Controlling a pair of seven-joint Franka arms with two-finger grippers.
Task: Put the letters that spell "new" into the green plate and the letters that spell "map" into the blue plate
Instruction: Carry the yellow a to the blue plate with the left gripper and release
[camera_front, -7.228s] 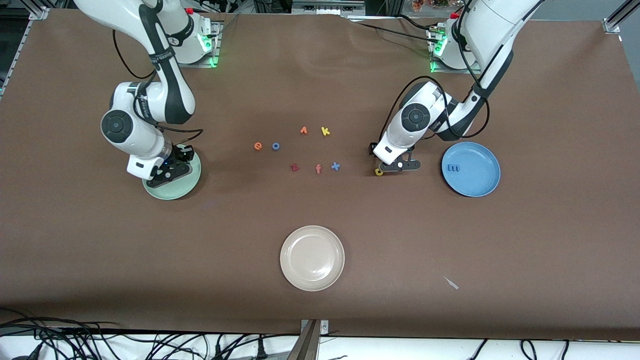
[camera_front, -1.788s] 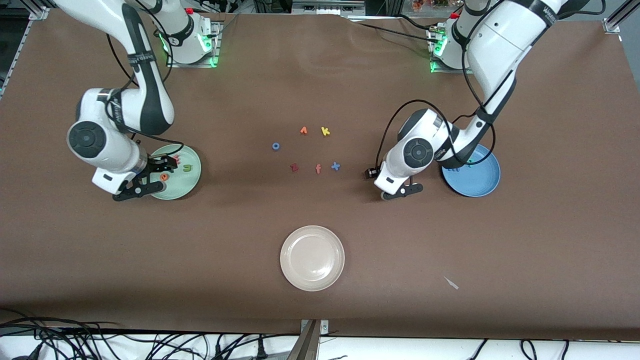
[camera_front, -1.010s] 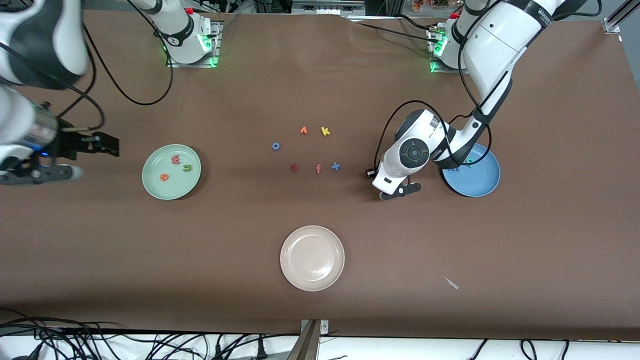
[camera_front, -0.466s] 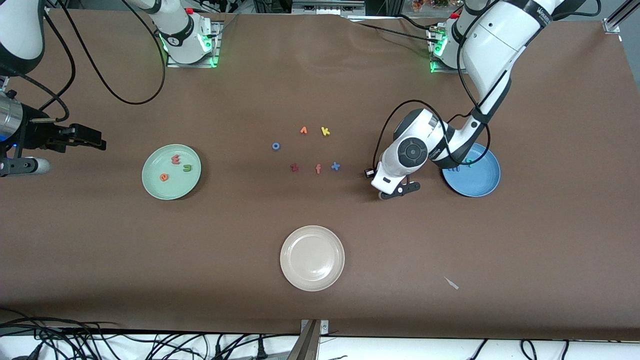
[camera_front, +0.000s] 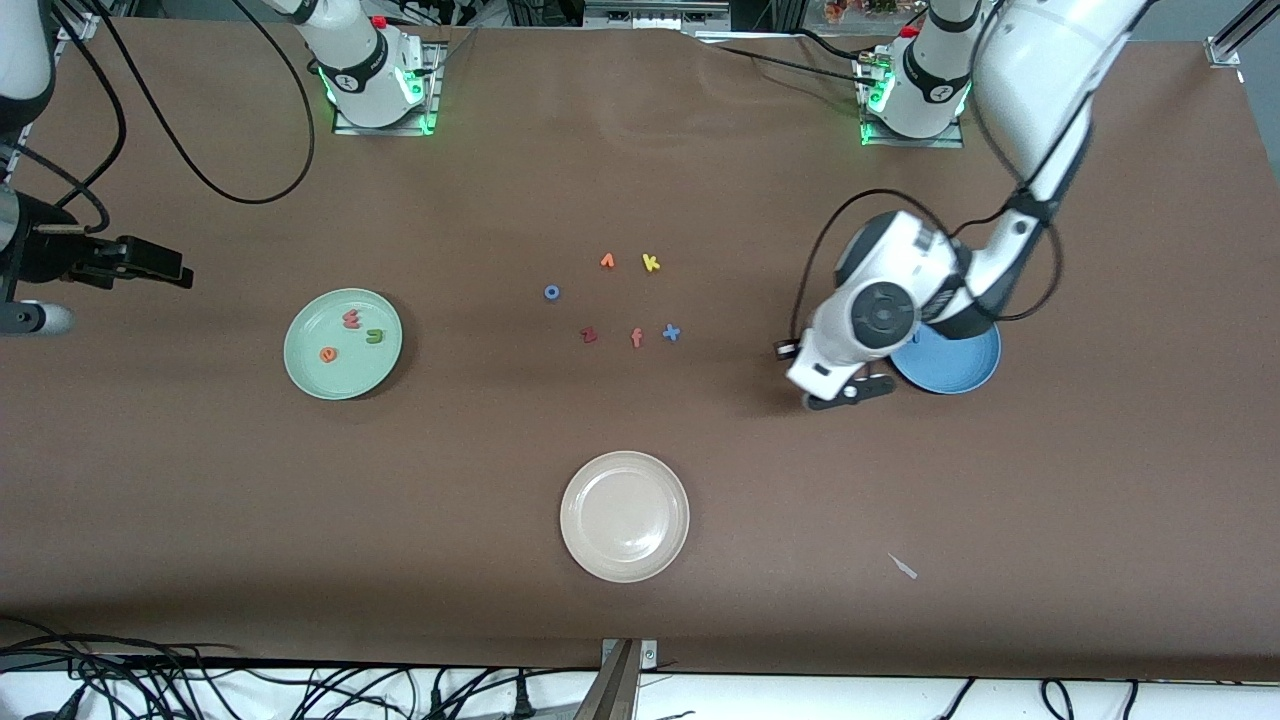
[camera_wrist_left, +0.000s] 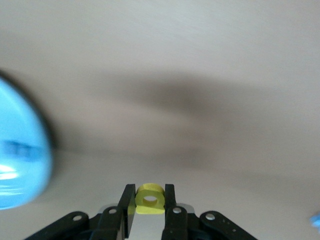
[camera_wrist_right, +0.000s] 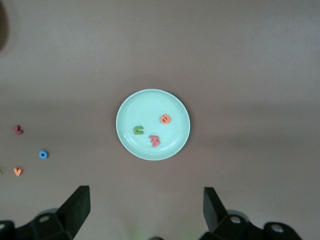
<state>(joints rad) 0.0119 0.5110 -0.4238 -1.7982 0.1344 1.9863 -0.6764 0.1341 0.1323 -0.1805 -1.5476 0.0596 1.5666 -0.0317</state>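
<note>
Left end effector (camera_front: 838, 393) hangs over the counter (camera_front: 1100, 480) beside the blue plate (camera_front: 965, 370); n, e and w sit in the green plate (camera_front: 305, 375). Left wrist view — clamped on the yellow p (camera_wrist_left: 149, 199). Right wrist view — right end effector (camera_wrist_right: 145, 212) spread wide, empty, above the counter's right-arm end.

Front camera high, faces robot bases along frame top, takes in whole brown surface (camera_front: 640, 620). Left wrist camera close, low over surface, blue plate (camera_wrist_left: 20, 165) at frame's left edge. Right wrist camera high up, looks straight down on green plate (camera_wrist_right: 153, 102) at centre. Front view shares both plates.
</note>
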